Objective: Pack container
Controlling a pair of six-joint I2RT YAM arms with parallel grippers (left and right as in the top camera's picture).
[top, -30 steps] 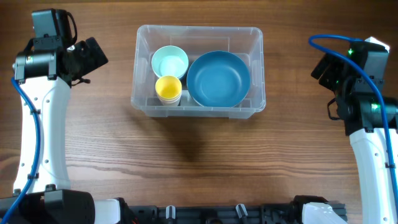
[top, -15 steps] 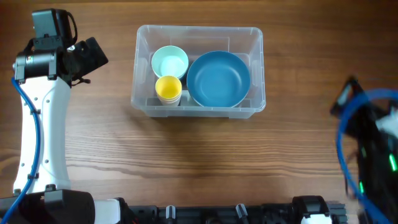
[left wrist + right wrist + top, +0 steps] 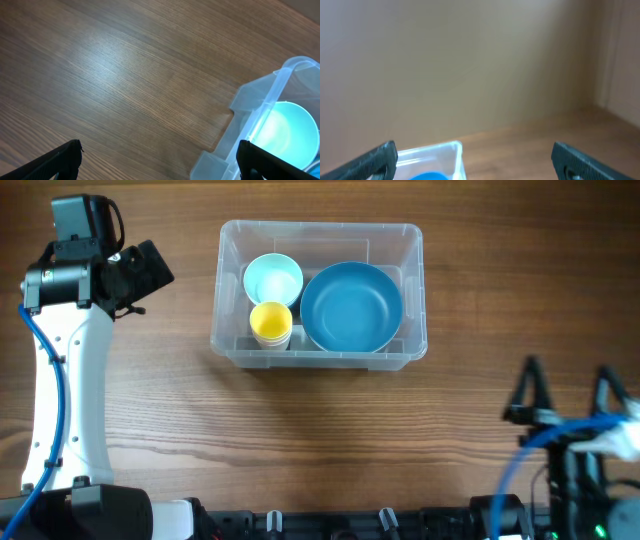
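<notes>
At twelve o'clock, the tub holds blue bowl, pale bowl, yellow cup (all upright); left gripper at ten, right gripper at five, both spread wide

**Materials / finish check**

Surface: brown wood grain, smooth, soft sheen. Container: clear colourless plastic, glossy. Inside it: big blue bowl at 3 o'clock, matt; pale blue bowl at 10 o'clock, glossy; yellow cup at 8 o'clock, smooth. Left arm: smooth white shell, matt black head.
</notes>
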